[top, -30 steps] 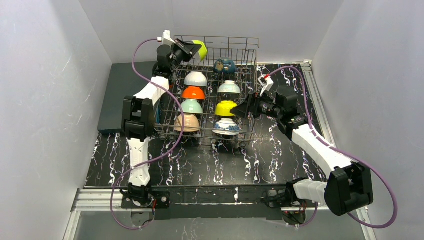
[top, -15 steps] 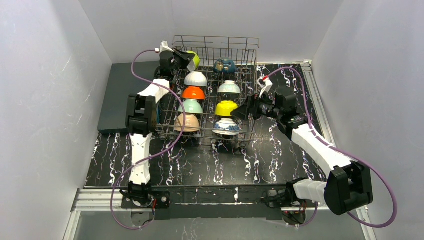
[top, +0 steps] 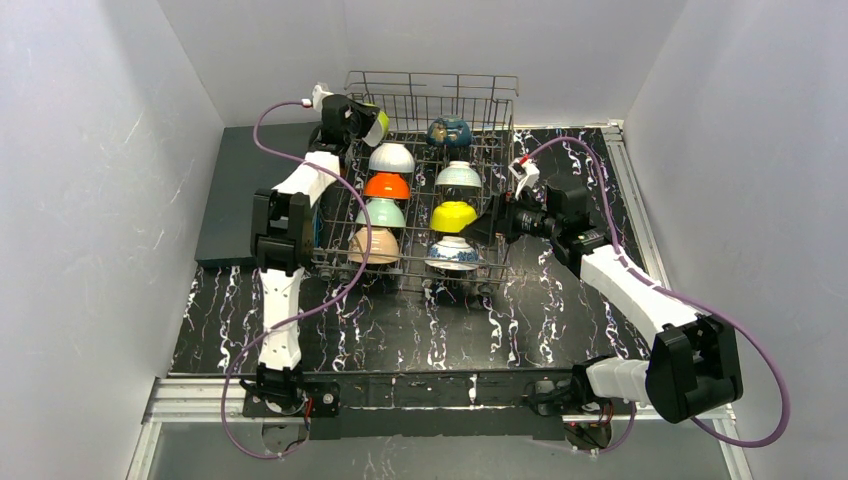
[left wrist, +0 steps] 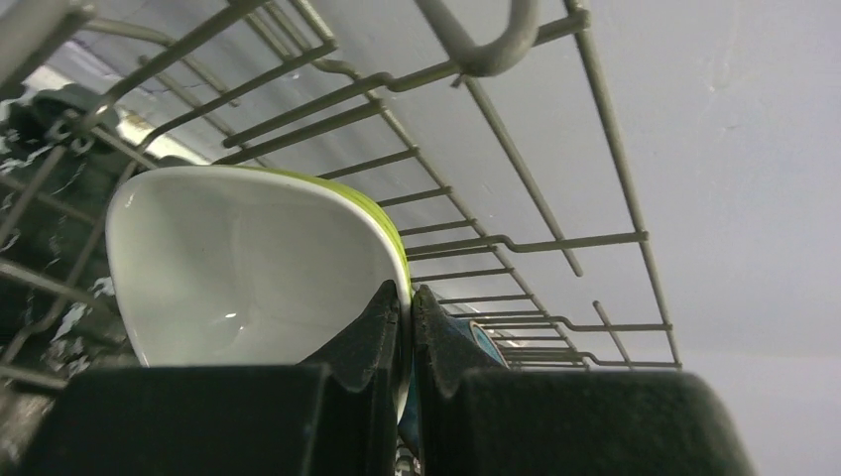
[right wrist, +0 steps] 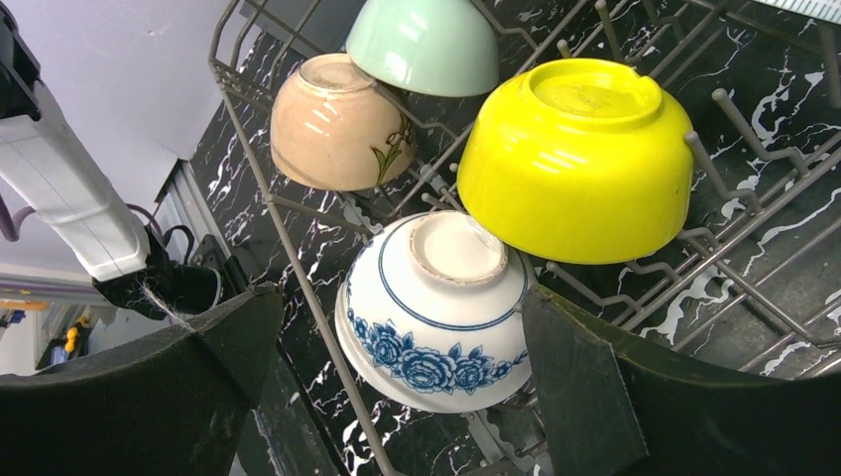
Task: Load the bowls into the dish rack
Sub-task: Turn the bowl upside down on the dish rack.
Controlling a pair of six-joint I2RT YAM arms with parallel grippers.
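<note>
At the dish rack (top: 432,75), the lime green bowl (left wrist: 248,263) is pinched at its rim by the left fingers (left wrist: 365,332); the right fingers (right wrist: 575,387) are spread, empty.

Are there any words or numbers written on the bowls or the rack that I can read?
None: no words or numbers show anywhere. The blue-and-white bowl carries only painted flowers and rings, the peach-tan bowl only a leafy sprig. The dish rack is bare wire.

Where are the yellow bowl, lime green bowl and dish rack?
yellow bowl (right wrist: 575,164): right wrist view, side wall.
lime green bowl (left wrist: 248,268): left wrist view, white inside.
dish rack (top: 470,98): top external view, far wall.
</note>
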